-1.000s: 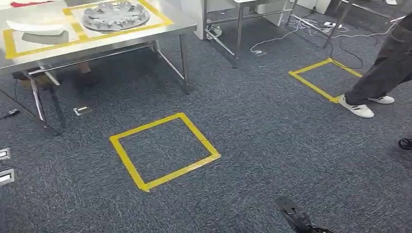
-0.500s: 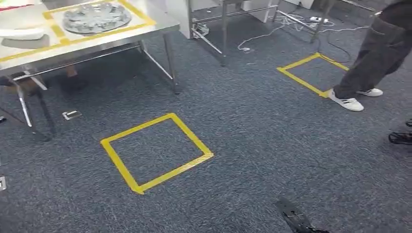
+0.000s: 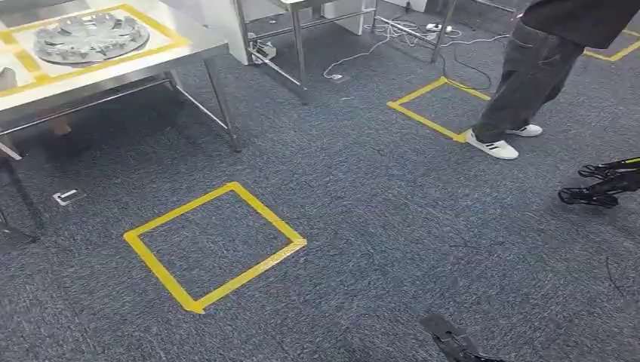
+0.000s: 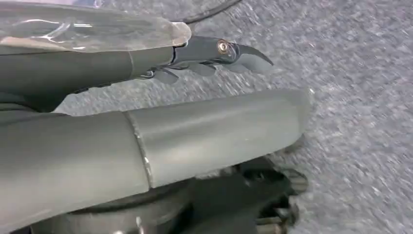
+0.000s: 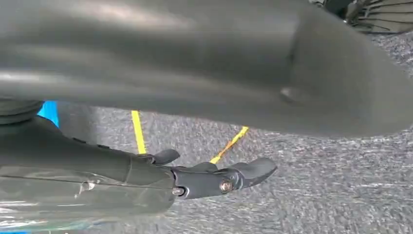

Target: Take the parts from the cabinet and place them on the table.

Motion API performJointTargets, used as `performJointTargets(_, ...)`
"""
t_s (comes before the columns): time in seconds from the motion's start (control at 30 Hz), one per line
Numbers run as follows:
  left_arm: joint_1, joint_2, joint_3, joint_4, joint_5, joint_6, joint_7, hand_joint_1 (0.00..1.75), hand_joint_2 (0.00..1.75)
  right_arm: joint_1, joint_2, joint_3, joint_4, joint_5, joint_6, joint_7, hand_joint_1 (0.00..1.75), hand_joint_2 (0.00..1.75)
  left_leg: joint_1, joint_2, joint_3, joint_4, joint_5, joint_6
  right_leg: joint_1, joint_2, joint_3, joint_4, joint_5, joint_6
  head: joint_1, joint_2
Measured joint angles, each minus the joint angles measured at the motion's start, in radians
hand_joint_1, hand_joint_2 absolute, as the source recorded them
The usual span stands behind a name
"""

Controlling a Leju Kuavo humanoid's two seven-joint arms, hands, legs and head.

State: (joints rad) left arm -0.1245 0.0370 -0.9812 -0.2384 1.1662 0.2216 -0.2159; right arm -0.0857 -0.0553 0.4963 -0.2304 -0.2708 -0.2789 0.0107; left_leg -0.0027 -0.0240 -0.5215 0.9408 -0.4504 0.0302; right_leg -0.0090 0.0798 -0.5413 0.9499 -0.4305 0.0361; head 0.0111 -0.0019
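Over grey carpet (image 3: 423,219) — left robot hand (image 4: 160,131) empty, outstretched

Robot test lab, grey carpet (image 3: 392,226), yellow taped floor squares (image 3: 215,245), steel table (image 3: 113,72), loose cables (image 3: 392,38)

We count one ribbed metal disc (image 3: 90,36) on one steel table (image 3: 113,72), three yellow tape squares, the nearest at (image 3: 215,245), on the carpet, one person (image 3: 532,72) in two white shoes, and one floor socket (image 3: 66,197).
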Motion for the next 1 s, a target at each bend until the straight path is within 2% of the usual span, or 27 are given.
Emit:
performJointTargets(0.03, 0.0, -0.002, -0.001, 0.0, -0.004, -0.001, 0.003, 0.0, 0.0, 0.001, 0.0, 0.0, 0.001, -0.015, 0.0, -0.003, 0.0, 0.0, 0.006, 0.012, 0.005, -0.01, 0.006, 0.003, -0.004, -0.015, -0.001, 0.015, -0.01, 0.001, 0.001, 0.0)
performJointTargets(0.07, 0.0, -0.002, -0.001, 0.0, -0.008, 0.0, 0.005, 0.0, 0.0, 0.001, 0.0, 0.0, 0.001, -0.032, 0.0, -0.006, 0.0, 0.0, 0.006, 0.015, 0.006, -0.013, 0.007, 0.008, 0.001, -0.043, -0.018, 0.053, -0.039, 0.004, 0.006, 0.0)
performJointTargets(0.1, 0.0, -0.002, -0.002, 0.0, -0.01, 0.0, 0.007, 0.0, 0.0, 0.001, 0.0, -0.001, 0.002, -0.045, 0.0, -0.01, 0.0, 0.0, 0.005, 0.021, 0.006, -0.013, 0.007, 0.009, 0.0, -0.057, -0.054, 0.129, -0.086, 0.007, 0.016, 0.0)
performJointTargets(0.17, 0.001, -0.002, -0.006, 0.0, -0.012, 0.001, 0.014, 0.0, 0.0, 0.002, 0.0, -0.001, 0.002, -0.061, 0.006, -0.014, 0.0, 0.0, 0.004, 0.035, 0.006, -0.012, 0.006, 0.01, -0.001, -0.067, -0.13, 0.296, -0.158, 0.014, 0.023, 0.0)
performJointTargets(0.2, 0.001, -0.003, -0.009, 0.0, -0.013, 0.004, 0.014, 0.0, 0.0, 0.004, 0.001, -0.001, 0.002, -0.065, 0.008, -0.014, 0.0, 0.0, 0.004, 0.04, 0.006, -0.012, 0.006, 0.01, -0.002, -0.069, -0.147, 0.336, -0.163, 0.017, 0.026, 0.0)
performJointTargets(0.23, 0.001, -0.003, -0.01, 0.0, -0.013, 0.007, 0.015, 0.0, 0.0, 0.006, 0.001, -0.002, 0.002, -0.07, 0.011, -0.014, 0.0, 0.0, 0.004, 0.046, 0.007, -0.011, 0.005, 0.009, -0.005, -0.071, -0.139, 0.32, -0.143, 0.019, 0.029, 0.0)
performJointTargets(0.27, 0.0, -0.005, -0.011, 0.0, -0.013, 0.007, 0.015, 0.0, 0.0, 0.007, 0.001, -0.002, 0.004, -0.071, 0.014, -0.014, 0.0, 0.0, 0.005, 0.051, 0.008, -0.01, 0.004, 0.008, -0.007, -0.074, -0.106, 0.253, -0.103, 0.018, 0.033, 0.0)
performJointTargets(0.3, 0.0, -0.005, -0.012, 0.0, -0.014, 0.007, 0.015, 0.0, 0.0, 0.006, 0.001, -0.002, 0.005, -0.071, 0.014, -0.014, 0.0, 0.0, 0.006, 0.054, 0.01, -0.009, 0.002, 0.005, -0.01, -0.08, -0.056, 0.159, -0.058, 0.018, 0.036, 0.0)
performJointTargets(0.33, -0.001, -0.006, -0.014, 0.0, -0.014, 0.008, 0.015, 0.0, 0.0, 0.006, 0.001, -0.002, 0.005, -0.071, 0.014, -0.014, 0.0, 0.0, 0.007, 0.059, 0.013, -0.006, -0.001, 0.0, -0.011, -0.094, -0.002, 0.059, -0.017, 0.019, 0.039, 0.0)
performJointTargets(0.37, -0.002, -0.004, -0.015, 0.0, -0.014, 0.008, 0.015, 0.0, 0.0, 0.005, 0.002, -0.001, 0.005, -0.071, 0.014, -0.014, 0.0, 0.0, 0.002, 0.062, 0.013, -0.003, -0.005, -0.006, -0.008, -0.113, 0.023, 0.004, -0.024, 0.016, 0.043, 0.0)
performJointTargets(0.4, -0.004, -0.004, -0.016, 0.0, -0.015, 0.008, 0.015, 0.0, 0.0, 0.005, 0.002, -0.002, 0.005, -0.071, 0.015, -0.014, 0.0, 0.0, -0.002, 0.062, 0.011, 0.001, -0.007, -0.01, -0.005, -0.1, 0.022, 0.001, -0.015, 0.003, 0.042, 0.0)
performJointTargets(0.47, -0.007, -0.004, -0.018, 0.0, -0.015, 0.009, 0.015, 0.0, 0.0, 0.007, 0.003, -0.002, 0.006, -0.07, 0.016, -0.014, 0.0, 0.0, -0.001, 0.068, 0.012, -0.002, -0.004, -0.019, -0.001, -0.092, 0.017, 0.005, -0.016, -0.006, 0.026, 0.0)
performJointTargets(0.5, -0.008, -0.004, -0.018, 0.0, -0.015, 0.009, 0.015, 0.0, 0.0, 0.008, 0.003, -0.002, 0.007, -0.07, 0.016, -0.014, 0.0, 0.0, 0.001, 0.072, 0.013, -0.003, -0.004, -0.024, 0.0, -0.087, 0.016, 0.003, -0.013, -0.014, 0.025, 0.0)
performJointTargets(0.53, -0.008, -0.004, -0.018, 0.0, -0.016, 0.009, 0.015, 0.0, 0.0, 0.008, 0.003, -0.002, 0.007, -0.07, 0.016, -0.014, 0.0, 0.0, 0.005, 0.067, 0.012, -0.002, -0.007, -0.027, -0.006, -0.084, 0.019, -0.004, -0.007, -0.023, 0.027, 0.0)
performJointTargets(0.57, -0.009, -0.004, -0.019, 0.0, -0.016, 0.009, 0.015, 0.0, 0.0, 0.008, 0.003, -0.002, 0.007, -0.07, 0.016, -0.014, 0.0, 0.0, 0.006, 0.052, -0.001, 0.034, -0.037, -0.034, -0.006, -0.082, 0.018, -0.006, -0.004, -0.028, 0.021, 0.0)
performJointTargets(0.6, -0.01, -0.004, -0.02, 0.0, -0.016, 0.009, 0.015, 0.0, 0.0, 0.007, 0.003, -0.002, 0.007, -0.07, 0.016, -0.014, 0.0, 0.0, 0.007, 0.04, -0.037, 0.115, -0.086, -0.038, -0.006, -0.08, 0.014, -0.005, -0.002, -0.031, 0.011, 0.0)
performJointTargets(0.67, -0.007, -0.004, -0.023, 0.0, -0.016, 0.009, 0.015, 0.0, 0.0, 0.007, 0.003, -0.002, 0.007, -0.07, 0.016, -0.014, 0.0, 0.0, 0.008, 0.032, -0.123, 0.295, -0.165, -0.042, -0.004, -0.072, 0.009, -0.005, -0.001, -0.034, 0.003, 0.0)
performJointTargets(0.7, -0.005, -0.005, -0.024, 0.0, -0.016, 0.009, 0.015, 0.0, 0.0, 0.008, 0.003, -0.002, 0.007, -0.07, 0.016, -0.014, 0.0, 0.0, 0.008, 0.032, -0.15, 0.348, -0.177, -0.042, -0.002, -0.067, 0.008, -0.005, -0.001, -0.034, 0.002, 0.0)
performJointTargets(0.73, -0.005, -0.005, -0.024, 0.0, -0.016, 0.009, 0.015, 0.0, 0.0, 0.008, 0.003, -0.002, 0.007, -0.07, 0.016, -0.014, 0.0, 0.0, 0.008, 0.031, -0.152, 0.348, -0.163, -0.039, -0.001, -0.061, 0.008, -0.005, 0.0, -0.034, 0.002, 0.0)
performJointTargets(0.77, -0.004, -0.005, -0.024, 0.0, -0.016, 0.009, 0.015, 0.0, 0.0, 0.008, 0.003, -0.002, 0.007, -0.07, 0.016, -0.014, 0.0, 0.0, 0.008, 0.03, -0.126, 0.292, -0.124, -0.034, 0.001, -0.053, 0.01, -0.005, 0.0, -0.034, 0.001, 0.0)
performJointTargets(0.83, -0.005, -0.003, -0.024, 0.0, -0.016, 0.009, 0.015, 0.0, 0.0, 0.008, 0.003, -0.002, 0.007, -0.07, 0.016, -0.014, 0.0, 0.0, 0.004, 0.018, -0.03, 0.098, -0.028, -0.02, 0.001, -0.04, 0.015, -0.005, 0.0, -0.033, 0.0, 0.0)
performJointTargets(0.87, -0.006, -0.001, -0.025, 0.0, -0.016, 0.009, 0.015, 0.0, 0.0, 0.008, 0.005, -0.002, 0.007, -0.07, 0.016, -0.014, 0.0, 0.0, 0.001, -0.006, 0.009, 0.018, -0.004, -0.011, 0.0, -0.036, 0.014, -0.005, 0.0, -0.032, -0.002, 0.0)
performJointTargets(0.9, -0.009, 0.0, -0.026, 0.0, -0.017, 0.009, 0.015, 0.0, 0.0, 0.006, 0.006, -0.002, 0.007, -0.07, 0.017, -0.014, 0.0, 0.0, -0.002, -0.006, 0.014, -0.002, -0.009, -0.011, 0.007, -0.031, 0.011, 0.0, 0.0, -0.027, -0.005, 0.0)
performJointTargets(0.93, -0.01, 0.0, -0.026, 0.0, -0.017, 0.009, 0.015, 0.0, 0.0, 0.006, 0.006, -0.002, 0.008, -0.069, 0.018, -0.013, 0.0, 0.0, -0.003, -0.001, 0.011, -0.001, -0.007, -0.012, 0.005, -0.027, 0.008, -0.002, 0.002, -0.022, -0.002, 0.0)
performJointTargets(1.0, -0.011, -0.001, -0.026, 0.0, -0.016, 0.009, 0.016, 0.0, 0.0, 0.008, 0.006, -0.001, 0.008, -0.067, 0.019, -0.012, 0.0, 0.0, -0.005, 0.005, 0.011, -0.001, -0.006, -0.005, 0.0, -0.019, 0.008, -0.006, 0.005, -0.01, -0.002, 0.0)
